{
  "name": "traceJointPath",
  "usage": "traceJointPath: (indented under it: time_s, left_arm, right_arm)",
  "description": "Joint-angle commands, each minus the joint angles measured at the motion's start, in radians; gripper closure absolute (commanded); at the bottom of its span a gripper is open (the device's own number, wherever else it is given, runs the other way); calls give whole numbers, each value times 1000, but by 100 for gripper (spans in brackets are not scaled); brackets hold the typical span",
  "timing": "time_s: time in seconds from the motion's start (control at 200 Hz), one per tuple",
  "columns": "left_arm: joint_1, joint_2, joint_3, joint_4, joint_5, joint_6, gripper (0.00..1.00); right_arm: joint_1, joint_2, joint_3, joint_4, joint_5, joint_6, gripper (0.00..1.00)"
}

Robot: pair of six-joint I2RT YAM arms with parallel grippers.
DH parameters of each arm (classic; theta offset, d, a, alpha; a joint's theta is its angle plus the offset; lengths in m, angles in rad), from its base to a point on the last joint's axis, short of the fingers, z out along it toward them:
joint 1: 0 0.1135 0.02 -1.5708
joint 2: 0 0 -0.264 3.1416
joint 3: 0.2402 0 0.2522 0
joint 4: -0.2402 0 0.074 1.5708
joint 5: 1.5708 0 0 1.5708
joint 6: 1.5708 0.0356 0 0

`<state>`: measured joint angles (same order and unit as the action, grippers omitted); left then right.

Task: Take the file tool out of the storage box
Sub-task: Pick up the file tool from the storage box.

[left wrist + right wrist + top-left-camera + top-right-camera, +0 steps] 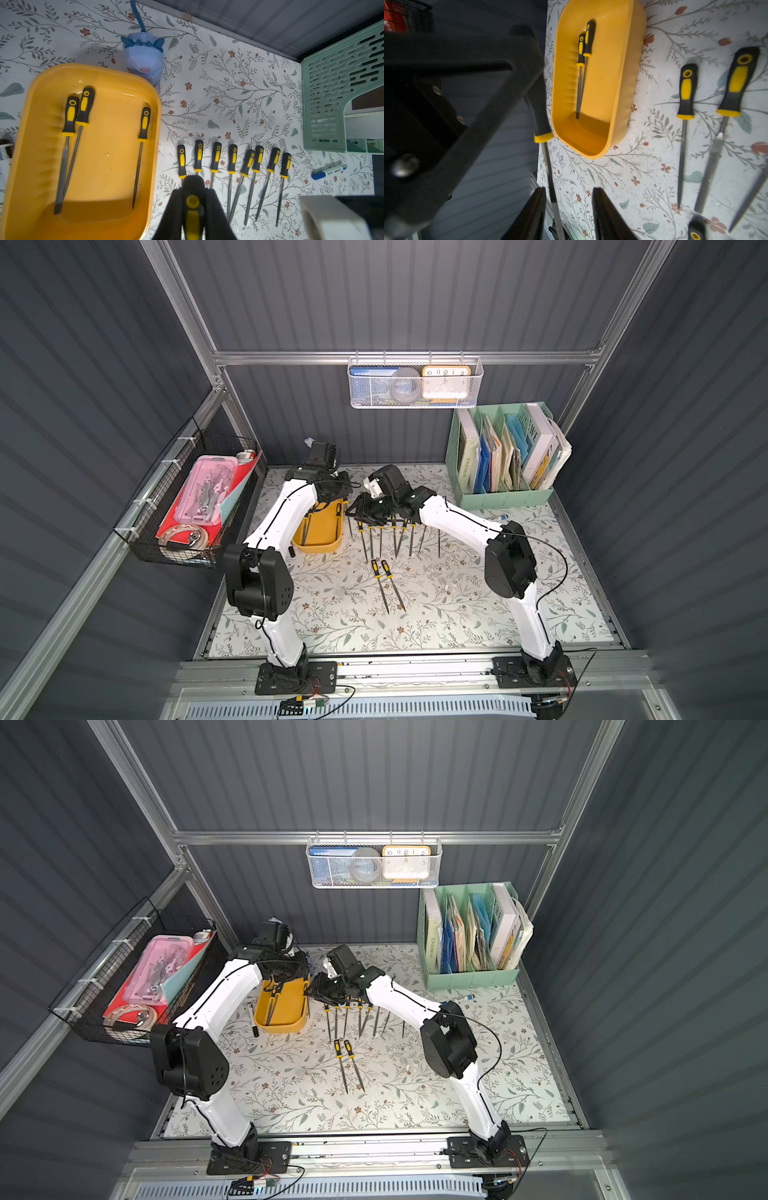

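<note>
The storage box (pixel 318 545) (pixel 282 1025) (pixel 108 158) (pixel 612 87), a shallow mustard-yellow tub, stands at the back left of the floral table. Other files (pixel 70 116) lie inside it. My left gripper (pixel 192 193) (pixel 332 493) is beside the box's right rim, shut on the black-and-yellow handle of a file tool (pixel 192 218) (pixel 538 108). That file is out of the box and hangs over the table. Its thin blade runs down between the fingers of my right gripper (pixel 568 193) (pixel 361 510), which is open. The blade sits nearer one finger and is not clamped.
Several files (pixel 390 535) (pixel 232 160) lie in a row right of the box, two more (pixel 388 585) nearer the front. A mint-green organiser (pixel 503 456) fills the back right. A black wire basket (pixel 195 502) hangs left. A blue figurine (pixel 143 58) and marker (pixel 329 171) lie nearby.
</note>
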<state>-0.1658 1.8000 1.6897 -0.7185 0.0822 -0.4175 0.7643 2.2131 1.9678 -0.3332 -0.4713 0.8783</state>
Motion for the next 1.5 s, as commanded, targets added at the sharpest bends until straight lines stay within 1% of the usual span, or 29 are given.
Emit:
traceJointPath:
  time_s: [0.0, 0.07, 0.11, 0.16, 0.215, 0.275, 0.42, 0.47, 0.505, 0.54, 0.575, 0.685, 0.735, 0.8, 0.916, 1.061, 1.076, 1.096, 1.126, 1.146, 1.161, 1.196, 1.266, 1.346, 1.396, 1.436, 1.496]
  left_arm:
    - [-5, -39, -22, -16, 5, -14, 100]
    - [-6, -41, -24, -16, 5, -15, 100]
    - [-6, -41, -24, -17, 5, -16, 100]
    - [-6, -42, -25, -18, 5, -17, 100]
    - [-6, -42, -25, -18, 4, -14, 100]
    - [-6, -42, -25, -19, 1, -14, 100]
    - [-6, -45, -20, -15, -10, -16, 93]
    - [-6, -45, -18, -14, -12, -17, 93]
    - [-6, -47, -16, -14, -12, -18, 96]
    - [-6, -48, -16, -12, -12, -18, 98]
    - [-6, -48, -16, -12, -12, -17, 98]
    - [-6, -45, -18, -15, -12, -18, 99]
    - [-6, -47, -18, -15, -11, -20, 99]
    - [-6, -48, -16, -14, -13, -20, 99]
    - [-6, -46, -15, -16, -15, -20, 99]
    - [-6, -45, -12, -14, -13, -23, 98]
    - [-6, -46, -11, -15, -13, -22, 98]
    - [-6, -46, -10, -14, -13, -23, 98]
    - [-6, -44, -9, -12, -13, -23, 95]
    - [-6, -44, -9, -14, -14, -22, 91]
    - [-6, -45, -7, -15, -15, -22, 85]
    - [-6, -42, -4, -14, -24, -22, 66]
    - [-6, -42, -2, -9, -46, -17, 50]
    - [-6, -47, 0, 9, -72, -12, 18]
    - [-6, -56, -8, 8, -56, -35, 10]
    - [-4, -59, -6, 12, -65, -43, 1]
    - [-4, -55, -2, 17, -82, -42, 0]
  right_arm:
    - [10, 11, 48, -13, 9, -3, 61]
    - [12, 16, 51, -10, 2, 1, 64]
    - [12, 16, 51, -7, 0, 4, 69]
    - [13, 16, 51, -4, 0, 4, 86]
    - [15, 14, 48, -5, 4, 3, 100]
    - [16, 11, 42, -3, 5, 4, 100]
    - [15, -7, 3, 15, 13, 13, 100]
    - [14, -14, -16, 29, 17, 20, 100]
    - [15, -15, -21, 34, 17, 24, 100]
    - [15, -12, -20, 32, 17, 24, 86]
    - [14, -9, -17, 32, 15, 26, 78]
    - [15, 4, 1, 35, 10, 30, 68]
    - [15, 10, 11, 33, 8, 31, 66]
    - [15, 18, 26, 27, 7, 31, 67]
    - [15, 26, 39, 25, -3, 33, 80]
    - [15, 27, 42, 21, -5, 33, 85]
    - [15, 25, 42, 20, -6, 32, 87]
    - [15, 26, 42, 21, -8, 31, 91]
    - [15, 26, 42, 18, -8, 30, 99]
    - [15, 24, 40, 17, -6, 30, 100]
    - [15, 23, 40, 14, -5, 30, 100]
    - [14, 17, 31, 11, -4, 30, 100]
    - [9, -14, -16, 18, -3, 27, 100]
    - [-3, -82, -133, 76, -11, 37, 100]
    - [-14, -136, -222, 108, -24, 39, 100]
    - [-26, -185, -293, 122, -41, 31, 100]
    - [-42, -269, -408, 131, -72, 11, 100]
